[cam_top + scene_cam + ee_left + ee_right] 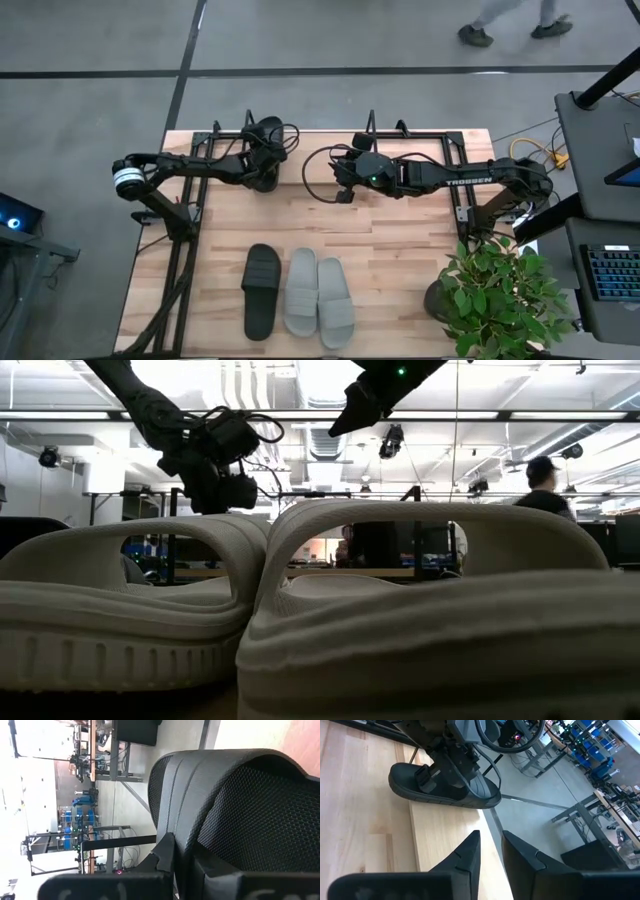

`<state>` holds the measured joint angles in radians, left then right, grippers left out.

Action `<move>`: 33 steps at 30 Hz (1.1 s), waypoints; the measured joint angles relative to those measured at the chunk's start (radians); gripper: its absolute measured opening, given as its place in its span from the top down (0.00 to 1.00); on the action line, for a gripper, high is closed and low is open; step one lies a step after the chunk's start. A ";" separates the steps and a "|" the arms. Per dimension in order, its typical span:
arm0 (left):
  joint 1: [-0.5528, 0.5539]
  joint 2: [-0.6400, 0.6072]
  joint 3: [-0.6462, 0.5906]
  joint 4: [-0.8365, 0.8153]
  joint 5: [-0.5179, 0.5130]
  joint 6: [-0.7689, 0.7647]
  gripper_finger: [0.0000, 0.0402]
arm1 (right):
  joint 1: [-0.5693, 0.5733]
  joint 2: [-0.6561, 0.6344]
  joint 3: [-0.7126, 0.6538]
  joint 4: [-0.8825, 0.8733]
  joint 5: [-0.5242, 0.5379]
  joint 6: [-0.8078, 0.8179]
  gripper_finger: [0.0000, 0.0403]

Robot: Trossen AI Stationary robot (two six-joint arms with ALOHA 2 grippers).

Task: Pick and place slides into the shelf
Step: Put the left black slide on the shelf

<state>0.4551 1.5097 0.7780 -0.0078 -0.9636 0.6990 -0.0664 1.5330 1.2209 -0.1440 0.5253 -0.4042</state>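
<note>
One black slide sits at the table's far edge inside the black wire shelf, with my left gripper shut on it. In the right wrist view this slide lies sole-down on the shelf's light board, one end past the board's edge. My right gripper hovers just right of it, above the table, open by a narrow gap and touching nothing. The other black slide and both grey slides lie flat side by side near the table's near edge. My left gripper holds the black slide by the edge of its wide strap. One finger lies on the ribbed outer face, and the other sits under the strap on the mesh lining. The fingers come from above, slanting from the table's left. The sole rests on the shelf's board.
A potted plant stands at the table's near right corner. The shelf's upright loops rise along the far edge. The two grey slides fill the low view. People show beyond the table. Bare wood lies between the shelf and the slides.
</note>
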 joint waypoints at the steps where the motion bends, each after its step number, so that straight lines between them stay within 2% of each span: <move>1: 0.001 0.000 0.000 0.000 0.002 0.004 1.00 | 0.000 0.000 0.000 0.000 0.000 0.000 0.82; 33: 0.045 0.009 -0.040 0.044 0.044 0.015 1.00 | 0.000 0.000 0.000 0.000 0.000 0.000 0.82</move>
<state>0.5003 1.5185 0.7379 0.0358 -0.9192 0.7136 -0.0666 1.5330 1.2209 -0.1444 0.5251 -0.4038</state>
